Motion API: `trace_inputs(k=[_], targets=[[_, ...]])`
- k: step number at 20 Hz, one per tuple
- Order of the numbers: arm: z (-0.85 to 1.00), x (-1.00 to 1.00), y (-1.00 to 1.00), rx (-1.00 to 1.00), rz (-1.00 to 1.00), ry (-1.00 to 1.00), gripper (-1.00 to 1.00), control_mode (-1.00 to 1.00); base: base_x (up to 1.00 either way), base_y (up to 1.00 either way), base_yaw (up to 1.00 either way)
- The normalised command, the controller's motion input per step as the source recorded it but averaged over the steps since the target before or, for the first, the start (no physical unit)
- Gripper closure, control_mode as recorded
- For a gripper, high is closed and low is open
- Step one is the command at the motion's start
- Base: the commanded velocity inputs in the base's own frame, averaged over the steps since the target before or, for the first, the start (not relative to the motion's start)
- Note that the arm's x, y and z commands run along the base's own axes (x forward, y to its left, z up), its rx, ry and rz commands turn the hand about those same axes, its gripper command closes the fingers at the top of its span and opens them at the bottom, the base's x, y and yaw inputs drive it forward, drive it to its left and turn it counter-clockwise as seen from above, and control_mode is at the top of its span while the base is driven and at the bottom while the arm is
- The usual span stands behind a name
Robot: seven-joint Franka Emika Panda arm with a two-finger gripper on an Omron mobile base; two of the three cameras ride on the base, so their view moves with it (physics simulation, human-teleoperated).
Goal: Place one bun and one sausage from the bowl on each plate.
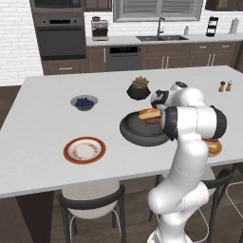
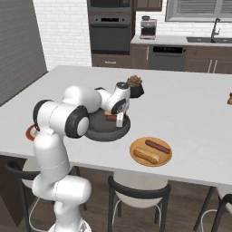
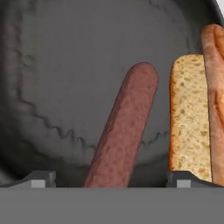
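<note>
The dark bowl [image 1: 137, 133] [image 2: 102, 132] [image 3: 65, 78] sits mid-counter. In it lie a brown sausage [image 3: 124, 127] [image 1: 153, 121] and a split bun [image 3: 190, 113] [image 1: 149, 113]. My gripper [image 3: 111, 180] [image 2: 119, 119] hangs open just over the bowl, its fingertips [image 3: 39, 178] straddling the near end of the sausage without touching it. The bun lies right of the sausage, beside the right fingertip. The orange plate [image 2: 151, 159] [image 1: 216, 151] carries one bun [image 2: 146, 155] and one sausage [image 2: 157, 146]. The red-rimmed plate [image 1: 85, 150] stands bare to the bowl's left.
A small bowl of blueberries [image 1: 84, 102] and a black plant pot [image 1: 138, 89] stand behind the dark bowl. Two shakers [image 1: 225, 86] are at the far right. Stools [image 1: 90, 209] line the counter's near edge.
</note>
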Motion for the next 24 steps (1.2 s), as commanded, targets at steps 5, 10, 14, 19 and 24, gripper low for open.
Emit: trace_inputs(k=[5, 10, 14, 19, 24], targets=[[-0.39, 0.13, 0.0, 0.0, 0.0, 0.13, -1.0, -1.0, 0.0, 0.0, 0.0], [-0.51, -0.02, 0.13, 0.0, 0.0, 0.08, -1.0, -1.0, 0.0, 0.0, 0.0], [-0.73, -0.19, 0.27, 0.0, 0.0, 0.0, 1.0, -1.0, 0.0, 0.0, 0.0], [-0.35, -0.22, 0.15, 0.0, 0.0, -0.01, 1.0, -1.0, 0.0, 0.0, 0.0], [0.06, -0.26, 0.01, 0.0, -0.02, -0.08, 1.0, -1.0, 0.0, 0.0, 0.0]])
